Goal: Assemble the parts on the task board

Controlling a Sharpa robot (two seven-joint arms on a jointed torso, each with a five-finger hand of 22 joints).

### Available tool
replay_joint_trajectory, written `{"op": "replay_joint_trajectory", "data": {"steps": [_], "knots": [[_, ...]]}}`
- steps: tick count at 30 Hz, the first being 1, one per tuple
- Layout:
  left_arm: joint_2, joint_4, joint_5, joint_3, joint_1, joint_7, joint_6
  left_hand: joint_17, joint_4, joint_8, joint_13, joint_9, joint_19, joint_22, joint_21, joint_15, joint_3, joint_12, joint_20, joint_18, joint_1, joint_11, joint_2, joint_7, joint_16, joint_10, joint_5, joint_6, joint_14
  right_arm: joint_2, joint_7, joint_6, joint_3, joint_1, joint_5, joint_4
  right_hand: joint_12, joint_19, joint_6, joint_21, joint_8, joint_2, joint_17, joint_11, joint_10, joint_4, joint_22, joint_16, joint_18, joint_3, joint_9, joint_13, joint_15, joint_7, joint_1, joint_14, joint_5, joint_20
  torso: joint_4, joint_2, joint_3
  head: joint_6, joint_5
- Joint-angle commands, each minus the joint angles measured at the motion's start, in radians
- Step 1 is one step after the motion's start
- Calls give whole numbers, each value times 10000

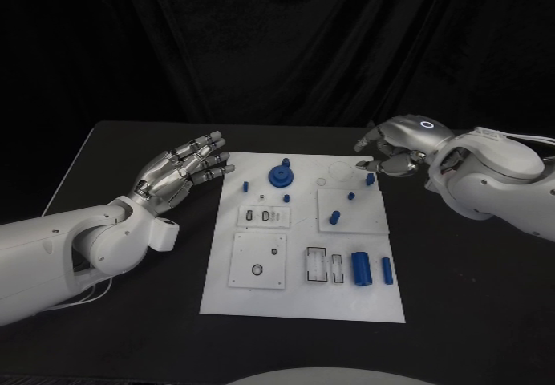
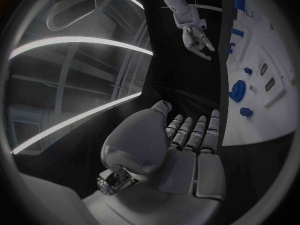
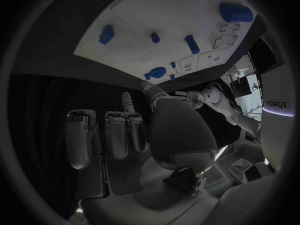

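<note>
left hand (image 1: 185, 170) spread and empty beside task board (image 1: 303, 301), right hand (image 1: 391, 152) curled, holding nothing

Head camera sat above and behind the table (image 1: 139, 152), pitched down at it; you saw the whole task board (image 1: 303, 301) at mid-distance, centred, with the arms entering from 9 and 3 o'clock.

Left wrist camera sat close behind the left hand (image 2: 187, 150), facing across the black table toward the board (image 2: 275, 115), which curved past at 3 o'clock.

Right wrist camera sat close behind the right hand (image 3: 134, 135), facing the board's (image 3: 181, 5) far end, seen at 12 o'clock.

All three views shared the board. Each wrist view also caught the opposite hand, small and well apart.
</note>
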Motion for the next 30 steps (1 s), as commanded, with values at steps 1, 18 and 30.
{"op": "replay_joint_trajectory", "data": {"steps": [1, 18, 30], "knots": [[15, 25, -19, 5, -17, 1451, 109, 15, -8, -9, 15, 17, 72, 14, 55, 95, 46, -33, 21, -183, -101, -62, -30, 54, 50, 35, 31, 27, 4, -325, -316, -533, 0, -211, 77, 54, 27, 876, -59, 45, -47, -42, 2634, -55, 1041, -77, 2483, 26, -72, -12, -21, 2635, -60, -10, 123, 1022, 82, -80, 29, 4, -4, 19, -34], [26, -12, -19, 5, -39, 1444, 171, 16, -11, -7, 18, 17, 78, 15, 59, 95, 67, -31, 20, -184, -112, -69, -37, 63, 57, 44, 31, 28, 7, -679, -500, -1003, -14, -685, 88, -358, 27, 834, -516, -16, -98, -199, 2634, -162, 1041, -85, 2453, 26, -53, -68, -225, 2635, -152, -132, 376, 1022, 135, -159, 25, 30, 35, 27, -279], [11, -21, -19, 5, -53, 1444, 195, 19, -12, -7, 17, 16, 84, 16, 63, 97, 88, -32, 20, -186, -122, -72, -40, 66, 72, 40, 32, 19, 21, -405, -554, -785, -13, -1051, 88, -681, 27, 810, -464, -55, -22, -236, 2634, -99, 1041, 7, 2435, 26, -42, -145, -260, 2635, -126, -23, 397, 1022, -125, -163, 51, 11, 10, -40, -322]]}}
